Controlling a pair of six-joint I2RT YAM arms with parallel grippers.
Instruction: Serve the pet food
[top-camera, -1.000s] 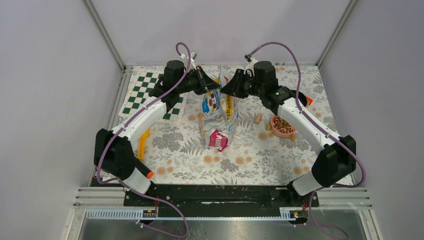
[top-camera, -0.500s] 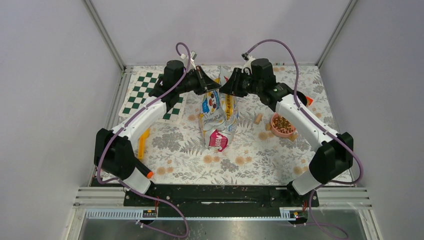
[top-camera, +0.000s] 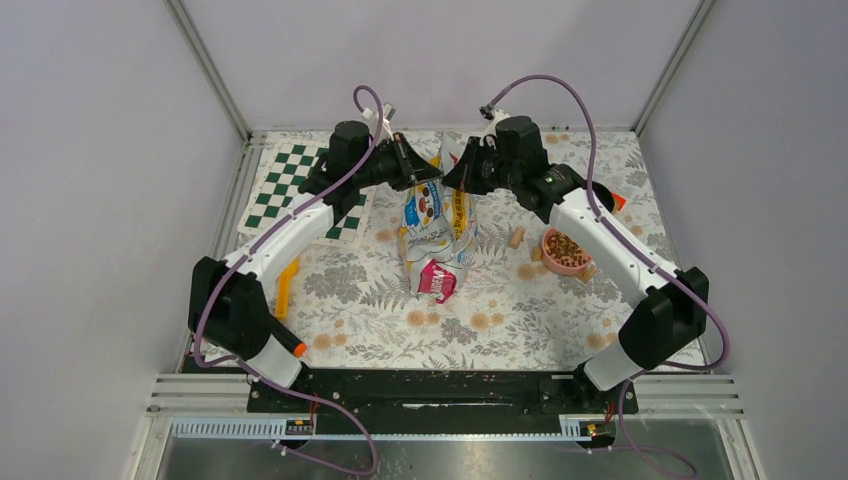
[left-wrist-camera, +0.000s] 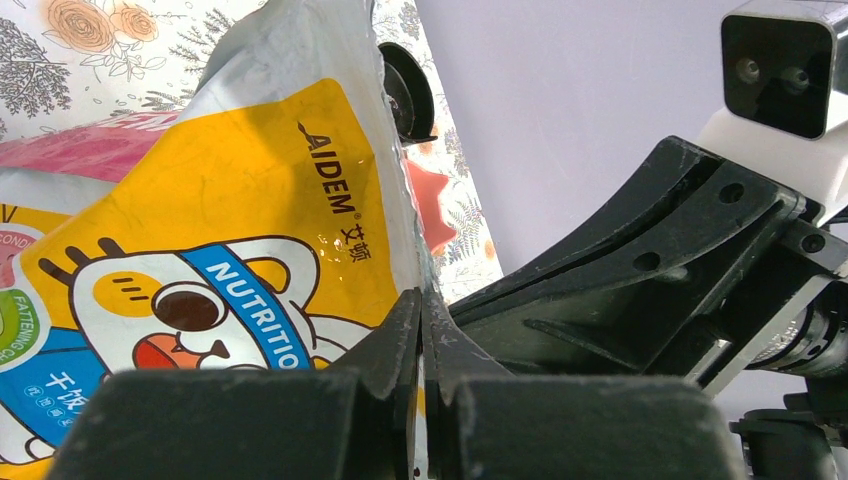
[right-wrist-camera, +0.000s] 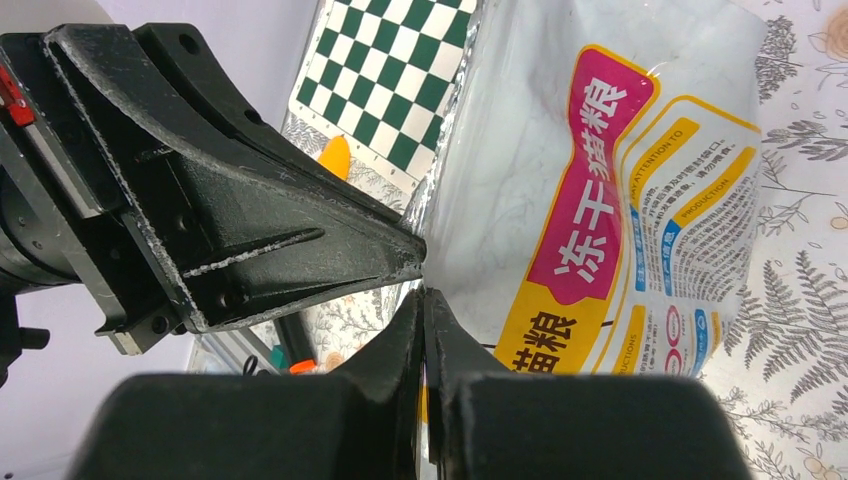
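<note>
Pink bowl (top-camera: 553, 265) holds brown kibble (top-camera: 566, 246); yellow bag (top-camera: 437, 225) stands upright.

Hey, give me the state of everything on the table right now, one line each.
Pet food bag: upright, top edge pinched.
Left gripper: jaws shut on the bag.
Right gripper: jaws shut on the bag.
Pink bowl: holds kibble.
Chessboard mat: lying flat.

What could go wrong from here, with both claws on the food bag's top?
The left claw and right claw pinch only a thin sliver of the glossy bag's top edge, so it could slip free under a pull. An uneven tug could tip the bag, spilling its contents short of the pink bowl.
</note>
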